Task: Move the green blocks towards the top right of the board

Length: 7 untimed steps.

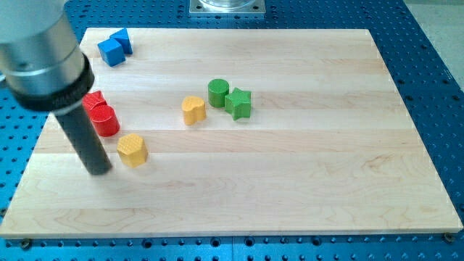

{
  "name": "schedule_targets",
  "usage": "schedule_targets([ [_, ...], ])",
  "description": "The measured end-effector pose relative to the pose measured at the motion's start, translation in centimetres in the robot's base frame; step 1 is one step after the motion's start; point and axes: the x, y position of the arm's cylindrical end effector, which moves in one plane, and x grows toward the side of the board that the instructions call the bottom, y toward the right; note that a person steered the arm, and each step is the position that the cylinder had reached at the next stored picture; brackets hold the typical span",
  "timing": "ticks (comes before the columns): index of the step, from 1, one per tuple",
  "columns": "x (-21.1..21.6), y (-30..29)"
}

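A green cylinder [217, 93] and a green star block [238, 103] stand touching near the board's middle. A yellow heart-shaped block [193, 110] sits just to their left. My tip [98, 171] rests on the board at the view's left, far from the green blocks. It is just left of a yellow hexagonal block [133, 149] and below the red blocks.
A red cylinder [106, 120] and another red block [93, 101] behind it sit at the left, partly hidden by the rod. Two blue blocks [115, 46] lie at the top left corner. The wooden board [304, 181] lies on a blue perforated table.
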Motion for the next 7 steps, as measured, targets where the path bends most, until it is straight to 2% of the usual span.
schedule_targets([
  [1, -5.1, 7.2],
  [2, -7.7, 9.9],
  [3, -5.4, 11.6],
  [4, -6.5, 17.5],
  [7, -6.7, 18.0],
])
